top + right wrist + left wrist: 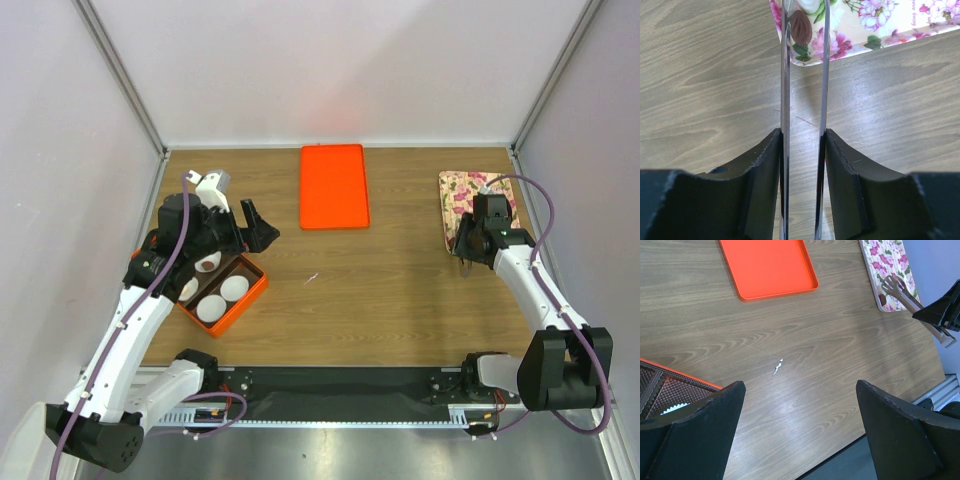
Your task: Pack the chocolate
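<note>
A dark brown chocolate [801,26] shows between the two blades of the metal tongs [785,75], over the near rim of the floral plate [860,30]. It touches the left blade; whether it is pinched I cannot tell. My right gripper [802,132] is shut on the tongs' arms and hangs at the plate's [462,185] near-left edge [470,245]. My left gripper [800,385] is open and holds nothing. It hovers beside the orange box [248,300] of white paper cups [211,308]; one cup [207,264] seems to hold a brown lump.
A flat orange tray [334,187] lies at the back middle of the table. A small white scrap [777,367] lies on the wood between the box and the tray. In the left wrist view the tongs [900,290] reach over the plate [887,260].
</note>
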